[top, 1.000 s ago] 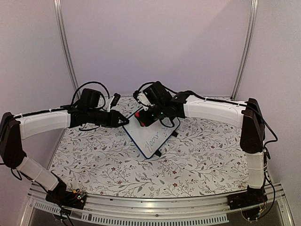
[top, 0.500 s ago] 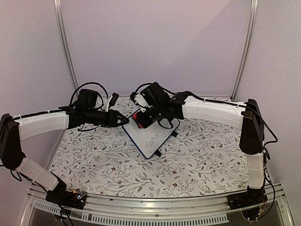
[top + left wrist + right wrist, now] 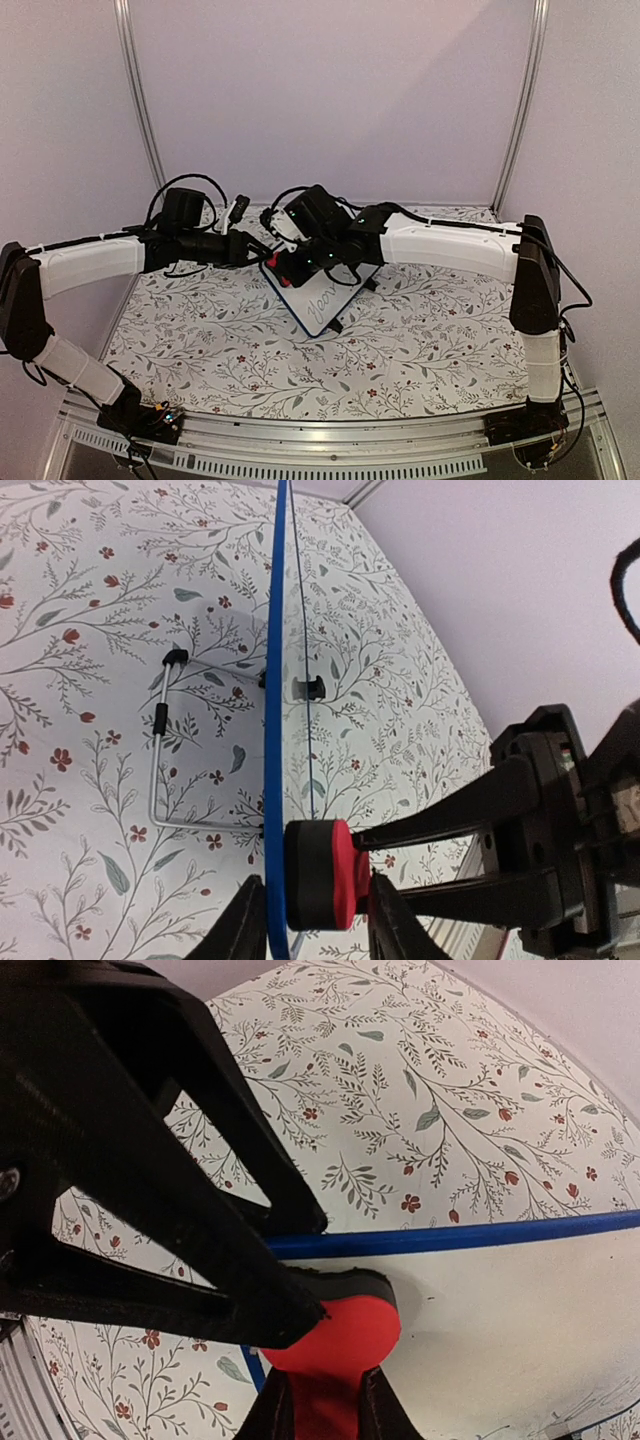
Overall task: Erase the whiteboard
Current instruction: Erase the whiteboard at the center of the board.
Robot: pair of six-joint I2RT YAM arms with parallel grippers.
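Observation:
The whiteboard (image 3: 335, 285) stands tilted on its wire stand (image 3: 160, 750) at mid-table, with handwriting (image 3: 322, 296) on its lower part. A red and black eraser (image 3: 287, 268) is pressed flat on the board's face near its upper left corner, and my right gripper (image 3: 300, 262) is shut on it. From the right wrist the eraser (image 3: 345, 1325) lies on the white surface (image 3: 500, 1320) just under the blue frame. My left gripper (image 3: 258, 250) is open. In its wrist view its jaws straddle the board's blue edge (image 3: 275, 710) and the eraser (image 3: 320, 875).
Flowered cloth (image 3: 420, 340) covers the table. Pale walls and two metal posts (image 3: 140, 110) close in the back and sides. The board's black foot (image 3: 312, 688) rests on the cloth. Both arms crowd the board's upper left corner.
My right gripper has slid the eraser left and slightly down along the board, toward its upper left corner. My left gripper's jaws have widened a little at the board's edge.

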